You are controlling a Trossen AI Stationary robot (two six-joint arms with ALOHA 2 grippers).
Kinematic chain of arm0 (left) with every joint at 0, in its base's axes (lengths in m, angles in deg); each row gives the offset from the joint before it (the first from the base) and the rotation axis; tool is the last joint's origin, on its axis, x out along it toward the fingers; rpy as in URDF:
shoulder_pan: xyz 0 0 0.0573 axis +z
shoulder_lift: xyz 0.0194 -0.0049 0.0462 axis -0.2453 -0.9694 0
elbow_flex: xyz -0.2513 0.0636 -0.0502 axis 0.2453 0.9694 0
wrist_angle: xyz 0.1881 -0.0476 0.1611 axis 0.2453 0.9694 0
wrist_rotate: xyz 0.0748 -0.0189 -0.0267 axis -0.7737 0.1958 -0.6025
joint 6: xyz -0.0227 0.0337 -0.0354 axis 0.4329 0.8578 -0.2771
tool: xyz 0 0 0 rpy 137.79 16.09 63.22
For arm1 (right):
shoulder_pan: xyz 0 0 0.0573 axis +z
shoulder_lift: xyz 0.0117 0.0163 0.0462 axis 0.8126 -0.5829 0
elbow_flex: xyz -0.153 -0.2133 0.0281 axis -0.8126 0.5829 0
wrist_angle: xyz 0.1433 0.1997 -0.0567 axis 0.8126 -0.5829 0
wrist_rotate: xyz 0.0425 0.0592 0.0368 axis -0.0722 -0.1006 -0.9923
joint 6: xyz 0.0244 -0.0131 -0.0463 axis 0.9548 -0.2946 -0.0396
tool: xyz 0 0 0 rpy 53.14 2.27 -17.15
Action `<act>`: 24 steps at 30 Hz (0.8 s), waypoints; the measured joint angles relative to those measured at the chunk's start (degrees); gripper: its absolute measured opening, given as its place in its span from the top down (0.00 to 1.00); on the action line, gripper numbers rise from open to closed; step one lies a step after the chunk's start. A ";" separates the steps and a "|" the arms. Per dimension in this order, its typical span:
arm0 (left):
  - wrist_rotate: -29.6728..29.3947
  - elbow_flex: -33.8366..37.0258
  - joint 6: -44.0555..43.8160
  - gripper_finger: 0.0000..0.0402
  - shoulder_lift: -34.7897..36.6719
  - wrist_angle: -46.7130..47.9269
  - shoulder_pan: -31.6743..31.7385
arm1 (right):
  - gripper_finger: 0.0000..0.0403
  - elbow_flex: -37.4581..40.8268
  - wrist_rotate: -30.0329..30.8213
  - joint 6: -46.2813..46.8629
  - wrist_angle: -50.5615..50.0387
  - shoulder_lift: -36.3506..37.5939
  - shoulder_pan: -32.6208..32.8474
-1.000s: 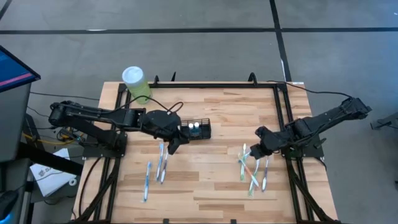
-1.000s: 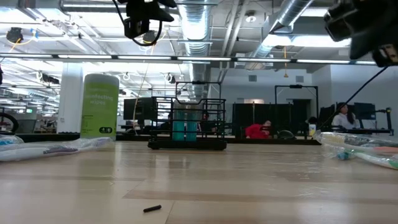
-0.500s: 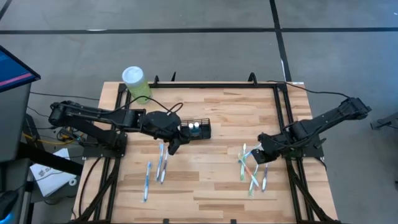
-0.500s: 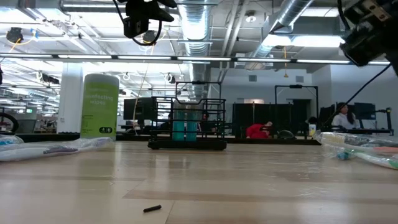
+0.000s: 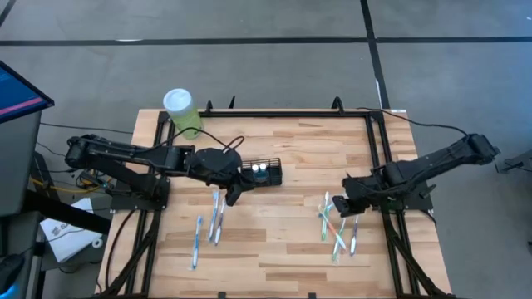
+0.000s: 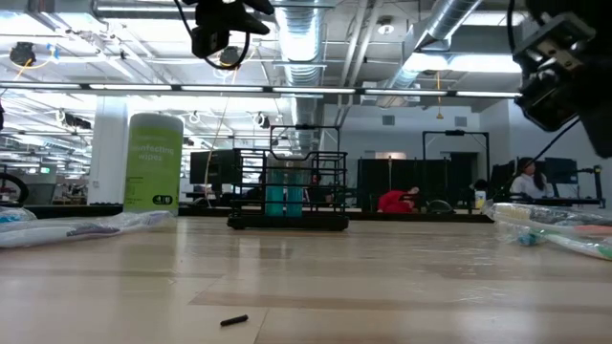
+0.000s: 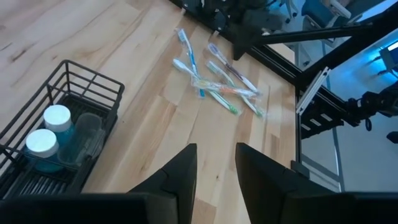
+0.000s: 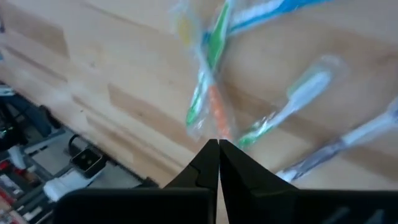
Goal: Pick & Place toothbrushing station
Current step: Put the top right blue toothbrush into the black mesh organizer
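Moved since a second ago: only the right arm, wrist swung lower toward the wrapped brushes; left arm, caddy and canister unchanged.

At 10 o'clock on the pale wooden plank table (image 5: 283, 241), a green cylindrical canister with a white lid (image 5: 181, 110), upright. Just left of centre, the left gripper (image 5: 233, 193), dark fingers (image 7: 181, 180) parted by a narrow gap with nothing between them, hovering beside the small black wire-mesh caddy with compartments (image 5: 263, 173), already loaded with two white-capped teal bottles (image 7: 50, 132). Below at 7 o'clock, a few clear-wrapped toothbrushes (image 5: 209, 226) lying flat. At 4 o'clock, a crossed heap of wrapped toothbrushes in green, orange and white (image 5: 337, 226), with the right gripper (image 5: 352, 207) above it, fingers (image 8: 202, 171) pressed together, empty.

Risks, as judgement: closed fingers descending onto the heap likely to shove or scatter it rather than seize one; slippery wrap and overlapping handles liable to bring up two at once, or none; left gripper near enough to nudge the light caddy.
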 joint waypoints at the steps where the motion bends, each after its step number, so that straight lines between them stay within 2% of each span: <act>1: -0.28 0.00 0.02 0.74 0.00 -0.19 0.00 | 0.98 0.29 -0.39 -1.10 -0.24 -0.01 -0.89; 7: -0.41 0.00 0.12 0.74 0.00 -0.85 -0.01 | 0.89 3.01 -2.63 -0.86 -1.21 -0.01 -4.72; 19: -5.35 -0.02 2.15 0.74 -0.02 -3.60 -2.15 | 0.58 6.09 -5.92 3.37 -1.45 -0.01 -14.25; 24: -5.42 -0.02 2.74 0.74 -0.02 -4.43 -2.27 | 0.50 7.26 -6.01 3.26 -1.41 -0.01 -19.19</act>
